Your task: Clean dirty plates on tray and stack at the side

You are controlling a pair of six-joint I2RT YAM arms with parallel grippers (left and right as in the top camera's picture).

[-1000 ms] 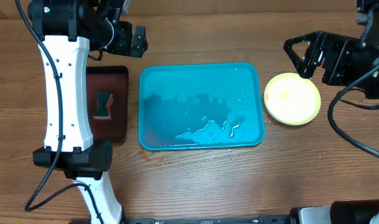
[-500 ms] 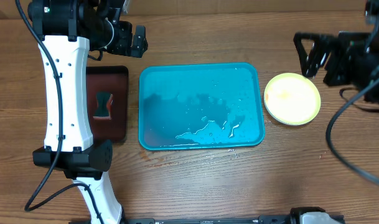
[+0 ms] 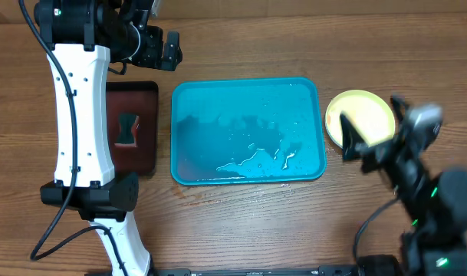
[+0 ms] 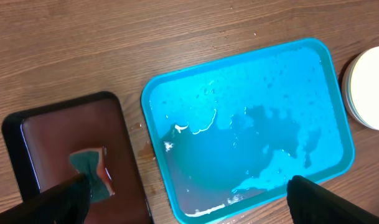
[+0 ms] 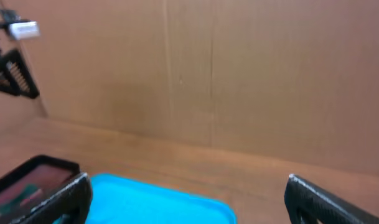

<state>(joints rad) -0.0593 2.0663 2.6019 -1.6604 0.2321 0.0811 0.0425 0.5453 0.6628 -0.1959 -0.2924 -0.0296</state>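
The turquoise tray lies mid-table, holding no plates, wet with water and white foam; it also shows in the left wrist view and the right wrist view. The plates sit stacked right of the tray, a yellow-green rim on top, and show at the left wrist view's edge. My right gripper is open and empty, raised above the stack's front, blurred. My left gripper is open and empty, high behind the tray's far left corner.
A black tray with dark red inside lies left of the turquoise tray and holds a green sponge, also in the left wrist view. The left arm's white column stands front left. A cardboard wall backs the table.
My right arm has swung from the far right edge toward the front, its gripper now raised over the plate stack. The left arm, tray and plates have not moved.
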